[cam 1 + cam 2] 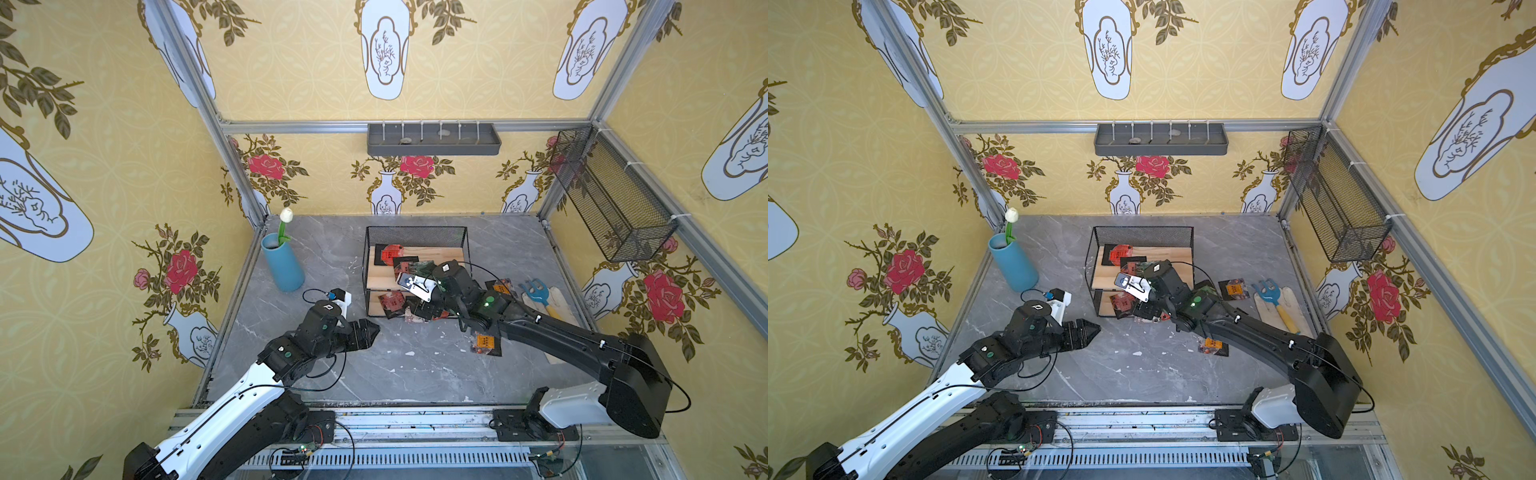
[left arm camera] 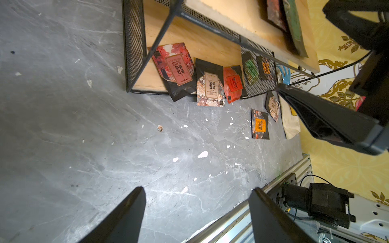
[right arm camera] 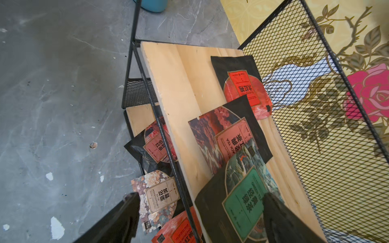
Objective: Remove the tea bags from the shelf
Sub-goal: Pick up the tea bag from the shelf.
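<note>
Right hand [image 3: 201,196] is over the upper board [image 3: 185,88] of the shelf [image 1: 415,237]. It is released, fingers spread wide, gripping nothing.
- The green tea bag [image 3: 244,202] lies flat on the board between the fingers. One finger is over its edge, though I cannot tell if it touches. The other hangs out past the board's front.
- Just beyond the hand, the dark red tea bag [image 3: 227,138] is partly under the green one. Further on, the red tea bag [image 3: 244,88] lies by the mesh back.
- Below the hand, on the lower board, are the Earl Grey tea bag [image 2: 175,67] and the chrysanthemum tea bag [image 2: 210,88], both poking out at the front.
- Behind the hand, by its forearm, an orange tea bag [image 1: 484,343] is already out on the table [image 1: 395,374].

Left hand [image 2: 197,189] is well to the side, hovering over bare table. It is released and empty.

Step, as I read it: mid-task, clearing the upper board, green bag next.

Next move: a flat sachet gives the fingers little to bite. Likely the hand must drop lower and pinch an edge, or drag the bag to the board's front so a finger gets under. The bag underneath may shift with it.
</note>
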You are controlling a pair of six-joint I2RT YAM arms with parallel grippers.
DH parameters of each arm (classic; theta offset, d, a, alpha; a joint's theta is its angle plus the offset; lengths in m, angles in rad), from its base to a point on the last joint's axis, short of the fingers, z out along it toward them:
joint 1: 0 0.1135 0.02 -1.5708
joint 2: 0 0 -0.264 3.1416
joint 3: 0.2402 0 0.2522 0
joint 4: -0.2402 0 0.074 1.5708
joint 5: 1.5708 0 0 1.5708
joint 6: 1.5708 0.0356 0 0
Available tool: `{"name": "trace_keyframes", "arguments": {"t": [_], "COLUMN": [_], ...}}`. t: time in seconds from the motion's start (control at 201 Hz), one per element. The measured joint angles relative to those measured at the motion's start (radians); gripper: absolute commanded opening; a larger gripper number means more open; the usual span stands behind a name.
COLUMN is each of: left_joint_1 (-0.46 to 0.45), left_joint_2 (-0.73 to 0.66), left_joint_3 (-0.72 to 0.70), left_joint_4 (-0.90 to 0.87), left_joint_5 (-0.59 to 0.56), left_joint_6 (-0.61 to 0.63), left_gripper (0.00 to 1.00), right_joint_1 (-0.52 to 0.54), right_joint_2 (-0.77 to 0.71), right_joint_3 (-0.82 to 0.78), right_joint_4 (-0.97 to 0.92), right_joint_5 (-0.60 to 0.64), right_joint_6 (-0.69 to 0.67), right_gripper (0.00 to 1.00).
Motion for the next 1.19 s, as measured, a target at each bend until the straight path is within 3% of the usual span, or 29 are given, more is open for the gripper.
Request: {"name": "trace_keyframes", "arguments": {"t": [0.134,0.388,0.951,1.195], "left_joint_1": [0.0,0.001,0.009,0.009], "left_joint_2": [0.0,-0.011,-0.005,-0.005], "left_joint_3": [0.0,-0.002,-0.009,-0.011], "left_joint_4": [0.0,0.0,0.0,0.0], "left_joint_5": [0.0,0.0,0.001,0.004], "left_joint_6": [0.0,0.001,0.0,0.0], "left_gripper": [0.86,0.86,0.86,0.86], "right_joint_1": [-0.021,-0.033,-0.024,-0.019], "right_joint_2": [0.045,0.063,0.006,-0.006], "right_joint_3": [0.013,0.008,-0.026,-0.018], "right_joint_4": [0.021,0.025,0.0,-0.021], "right_joint_5": [0.002,-0.005,-0.029,-0.024], "right_joint_6": [-0.007,-0.006,0.034,0.047], "right_gripper": [0.91,0.65,0.24,0.15]}}
